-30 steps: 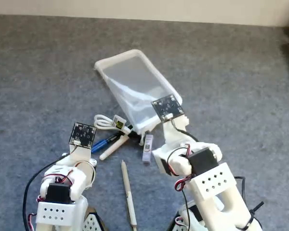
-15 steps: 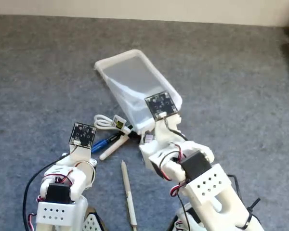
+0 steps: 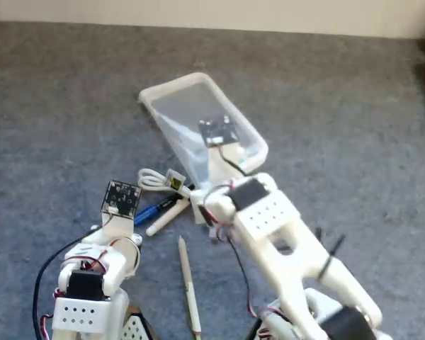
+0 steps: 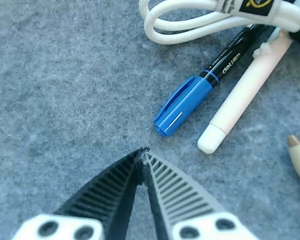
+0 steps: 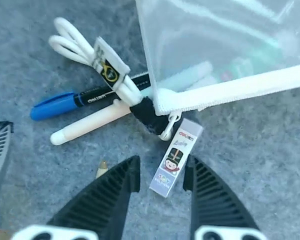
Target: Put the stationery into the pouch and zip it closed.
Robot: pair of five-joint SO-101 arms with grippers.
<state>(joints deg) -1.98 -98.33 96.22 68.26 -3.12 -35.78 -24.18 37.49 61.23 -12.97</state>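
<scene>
right gripper [image 5: 161, 164] is moving above the eraser [image 5: 174, 161], jaws spread | left gripper [image 4: 142, 151] is pointing toward the blue pen [image 4: 182, 105], jaws together, empty

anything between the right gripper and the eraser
Nothing visible. The right gripper is open, its fingers still above the eraser, which lies uncovered on the carpet beside the zip pull of the pouch.

Frosted plastic pouch [image 3: 183, 108], glossy pen cap [image 4: 182, 105], rough carpet [image 3: 340, 85]
</scene>
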